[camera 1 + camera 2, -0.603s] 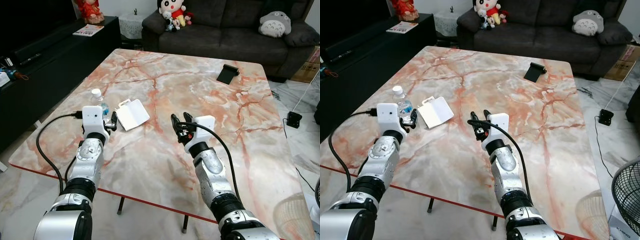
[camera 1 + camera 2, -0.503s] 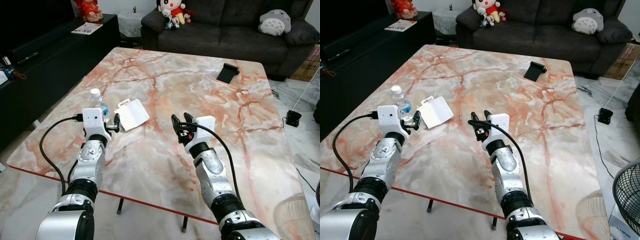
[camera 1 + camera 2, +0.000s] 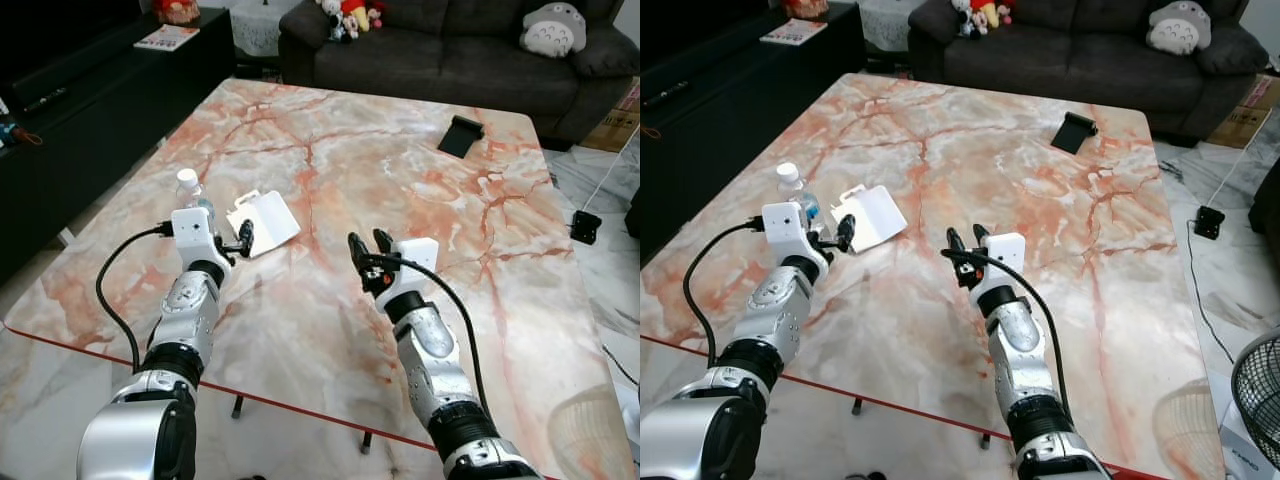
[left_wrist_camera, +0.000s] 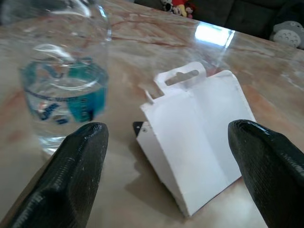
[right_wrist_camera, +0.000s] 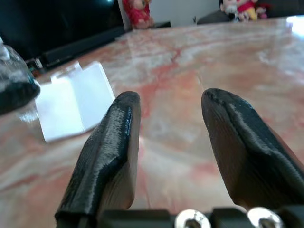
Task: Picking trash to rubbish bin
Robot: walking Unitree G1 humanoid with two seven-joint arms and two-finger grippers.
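White paper package point(image 3: 265, 220) lies flat near the tabletop point(image 3: 400, 130) left edge, water bottle point(image 3: 189, 190) just beside it. Left gripper point(image 4: 166, 175) released, fingers spread, right at the package. Right gripper point(image 3: 368, 243) released, mid-tabletop, holding nothing.

So on the counter point(image 3: 330, 150) there's one water bottle point(image 3: 190, 192), one white paper carton point(image 3: 265, 220), one black phone-ish thing point(image 3: 460, 135). Couch point(image 3: 450, 50) has one grey plush point(image 3: 553, 27).
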